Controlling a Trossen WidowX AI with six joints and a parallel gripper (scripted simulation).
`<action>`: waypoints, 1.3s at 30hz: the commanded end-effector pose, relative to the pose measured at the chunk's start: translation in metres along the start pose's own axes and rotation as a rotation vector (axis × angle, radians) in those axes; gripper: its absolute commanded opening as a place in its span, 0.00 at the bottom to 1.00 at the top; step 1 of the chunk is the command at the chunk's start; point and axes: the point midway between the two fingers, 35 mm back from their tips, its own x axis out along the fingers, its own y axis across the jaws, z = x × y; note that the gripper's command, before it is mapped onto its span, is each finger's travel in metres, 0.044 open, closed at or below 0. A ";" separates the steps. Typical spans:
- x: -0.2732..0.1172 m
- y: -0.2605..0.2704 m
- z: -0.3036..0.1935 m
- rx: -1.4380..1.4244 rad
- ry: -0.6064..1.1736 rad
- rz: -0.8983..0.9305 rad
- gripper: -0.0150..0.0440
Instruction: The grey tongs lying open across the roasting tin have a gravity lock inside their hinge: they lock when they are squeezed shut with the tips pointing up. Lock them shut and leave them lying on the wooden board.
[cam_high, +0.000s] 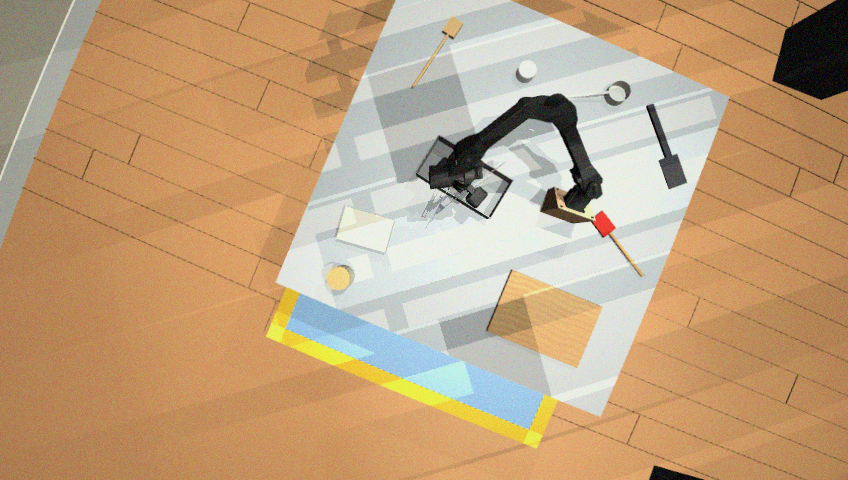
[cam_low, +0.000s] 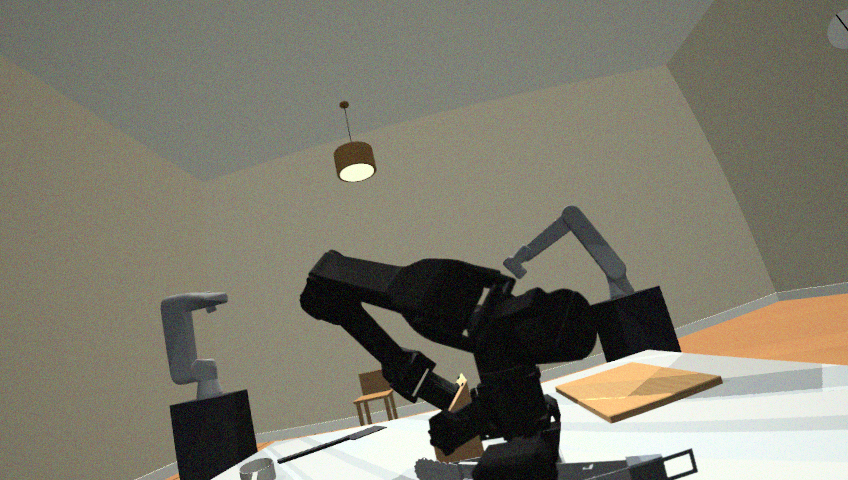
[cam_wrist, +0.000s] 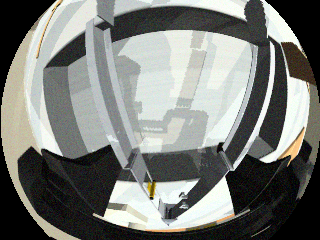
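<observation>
The grey tongs (cam_wrist: 102, 75) (cam_low: 645, 468) lie open in a V across the roasting tin (cam_wrist: 175, 17) (cam_high: 500, 199). Their hinge is low in the wrist view, with a small yellow tab (cam_wrist: 151, 190) near it on the left arm. The arm hides much of them in the top view. My gripper (cam_wrist: 175, 146) (cam_high: 458, 185) is open and empty over the hinge half of the tongs, one finger on each side; its exact height above them is unclear. The wooden board (cam_high: 553, 318) (cam_low: 639, 386) lies flat, away from the tin.
A brown wooden block (cam_high: 556, 205) stands by the arm's base, beside a red-headed spatula (cam_high: 604, 224). A pale slab (cam_high: 364, 228) and a round tan object (cam_high: 338, 277) are near the tin. A black spatula (cam_high: 673, 171) and a small round pot (cam_high: 617, 93) lie farther off.
</observation>
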 end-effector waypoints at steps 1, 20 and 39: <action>0.010 -0.002 0.002 -0.006 -0.009 0.000 1.00; 0.008 -0.001 0.001 0.000 -0.003 -0.002 0.78; 0.008 -0.001 0.001 0.000 -0.003 -0.002 0.56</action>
